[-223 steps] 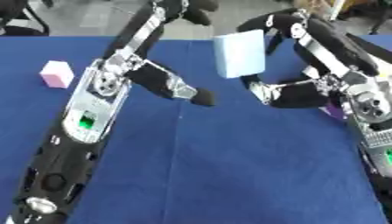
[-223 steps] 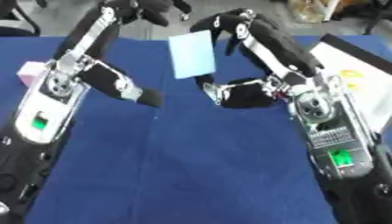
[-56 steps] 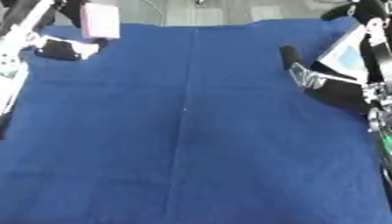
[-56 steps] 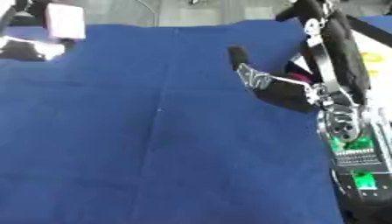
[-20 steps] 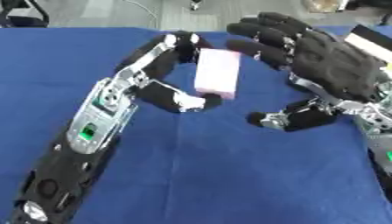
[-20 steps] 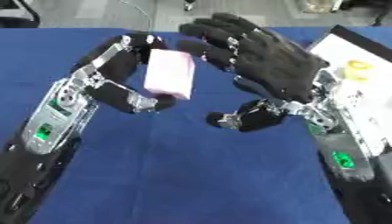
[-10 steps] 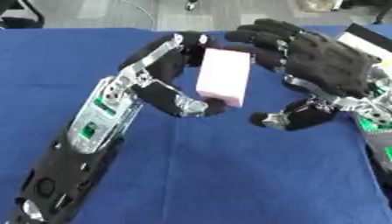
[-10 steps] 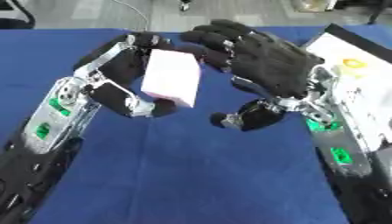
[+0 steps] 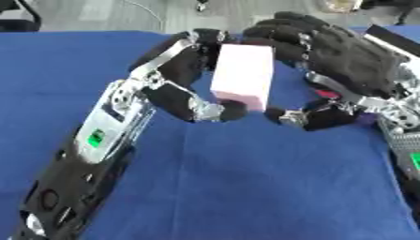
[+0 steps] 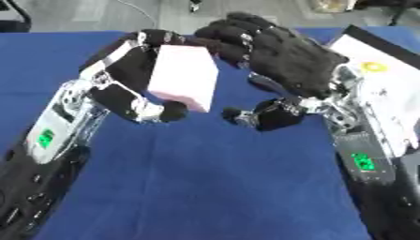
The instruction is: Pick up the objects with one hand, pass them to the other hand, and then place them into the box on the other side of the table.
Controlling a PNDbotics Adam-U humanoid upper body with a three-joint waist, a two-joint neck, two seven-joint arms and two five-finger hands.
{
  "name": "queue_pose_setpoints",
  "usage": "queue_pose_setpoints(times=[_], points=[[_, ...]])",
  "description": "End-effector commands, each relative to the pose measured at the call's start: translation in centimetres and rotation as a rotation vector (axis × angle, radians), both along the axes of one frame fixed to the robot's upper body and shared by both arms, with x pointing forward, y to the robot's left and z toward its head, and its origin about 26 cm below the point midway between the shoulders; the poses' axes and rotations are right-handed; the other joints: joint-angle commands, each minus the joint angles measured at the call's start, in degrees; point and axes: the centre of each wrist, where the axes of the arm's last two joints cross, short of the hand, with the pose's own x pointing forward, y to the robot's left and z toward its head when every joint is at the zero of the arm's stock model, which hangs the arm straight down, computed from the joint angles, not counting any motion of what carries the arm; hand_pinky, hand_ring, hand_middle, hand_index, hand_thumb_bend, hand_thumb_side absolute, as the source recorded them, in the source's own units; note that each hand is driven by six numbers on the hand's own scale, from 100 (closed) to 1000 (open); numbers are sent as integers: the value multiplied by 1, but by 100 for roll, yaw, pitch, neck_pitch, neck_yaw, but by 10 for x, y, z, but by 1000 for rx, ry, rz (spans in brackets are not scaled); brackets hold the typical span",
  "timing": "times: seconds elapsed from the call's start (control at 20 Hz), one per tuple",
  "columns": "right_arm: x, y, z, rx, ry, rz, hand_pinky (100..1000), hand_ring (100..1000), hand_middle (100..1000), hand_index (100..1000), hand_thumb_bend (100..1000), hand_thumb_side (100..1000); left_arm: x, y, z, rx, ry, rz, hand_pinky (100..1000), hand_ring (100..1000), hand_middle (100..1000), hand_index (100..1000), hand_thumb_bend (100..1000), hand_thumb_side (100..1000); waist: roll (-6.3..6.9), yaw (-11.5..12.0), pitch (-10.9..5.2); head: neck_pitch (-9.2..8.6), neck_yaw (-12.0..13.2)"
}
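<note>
A pale pink block stands upright in the air above the blue table, held in my left hand, whose fingers and thumb are curled round its left side and bottom. My right hand is spread open just to the block's right. Its fingers arch over the block's top right corner and its thumb reaches toward the block's lower edge. I cannot tell whether the right hand touches the block. A white box lies at the right edge of the table.
The blue cloth covers the whole table, with open cloth in front of both hands. My left forearm runs down to the lower left corner and my right forearm down the right side. Grey floor shows beyond the far table edge.
My left hand has carried the pink block a little to the right, closer to my right hand. The right hand's fingers now reach over the block's top corner.
</note>
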Motion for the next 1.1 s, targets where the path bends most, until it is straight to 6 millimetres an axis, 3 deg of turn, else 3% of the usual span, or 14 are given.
queue_pose_setpoints(times=[0.05,0.55,1.1], points=[[-3,-3,10,52,-64,-40,983,936,926,983,547,205,1,-1,1,-7,17,-3,614,474,469,573,552,109,-76,-3,-174,-14,-13],[-4,1,8,137,-177,-72,970,934,923,988,587,202,7,-1,-10,25,97,-15,614,476,472,577,525,119,-75,-5,-173,-14,-24],[-5,3,5,42,-121,14,1000,944,933,989,545,200,9,-6,-7,7,127,-39,615,478,475,579,496,122,-73,-8,-177,-14,-52]])
